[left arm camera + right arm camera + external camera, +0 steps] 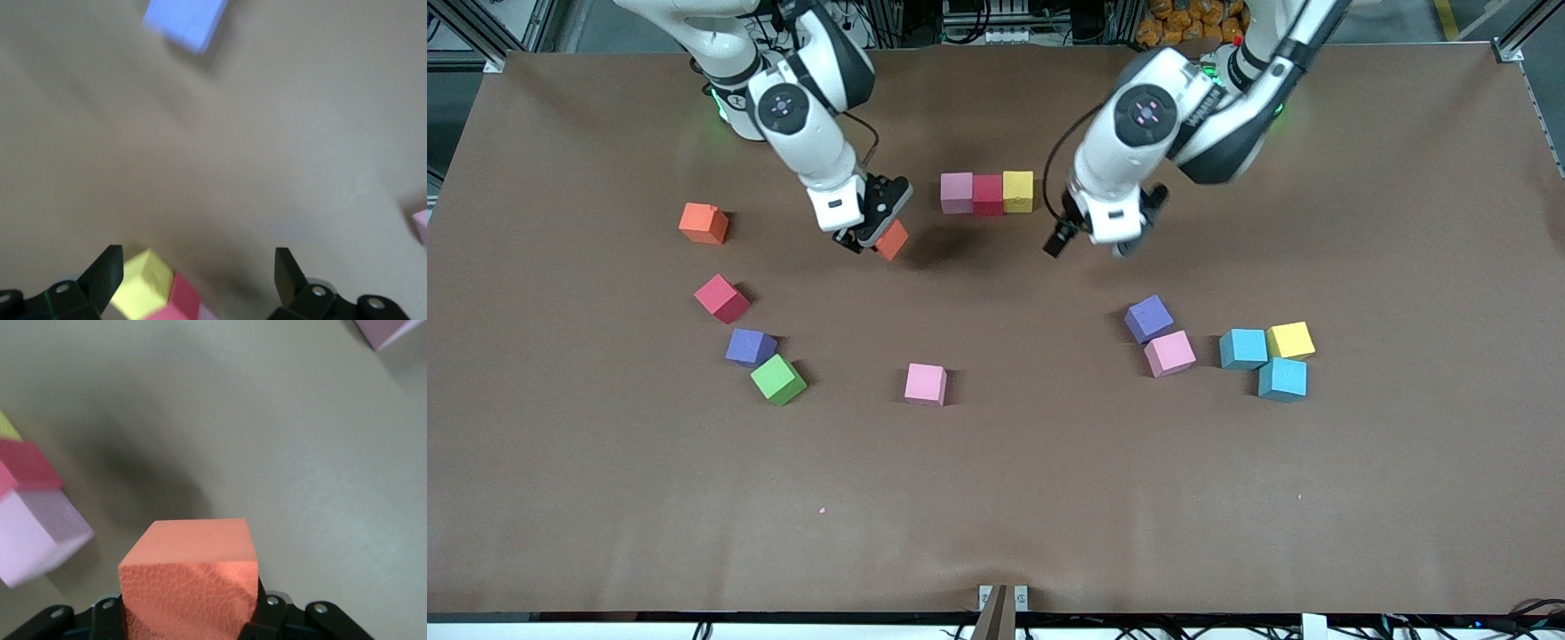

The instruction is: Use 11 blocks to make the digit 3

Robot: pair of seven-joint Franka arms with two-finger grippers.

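A small matte orange cube [892,239] is held clamped between the jaws of the right gripper [869,238], lifted over bare brown table covering [996,498] just beside the start of the digit — a row of three touching cubes, a dusty pink cube [957,192], a red cube [988,195] and a yellow cube [1018,191], laid at mid-table toward the robots' bases. In the right wrist view the held block [190,577] is seen gripped on two opposite flat faces, its pebbled front face left clear. The left gripper [1089,242] is held over empty covering at the yellow end of the row, jaws wide apart and nothing between them.

The remaining blocks are scattered nearer the front camera: a second orange cube [703,223], a crimson cube [722,298], a violet cube [750,347] and a green cube [778,380] toward the right arm's end; a lone pale pink cube [926,383] in the middle; a purple cube [1149,318], a pink cube [1169,353], two light blue cubes [1243,348] [1282,379] and a yellow one [1290,340] toward the left arm's end.

The cubes are judged light and slightly yielding, foam-like, with a grippy textured skin — best taken squarely across parallel faces, mid-height, so that no twist is induced on release.
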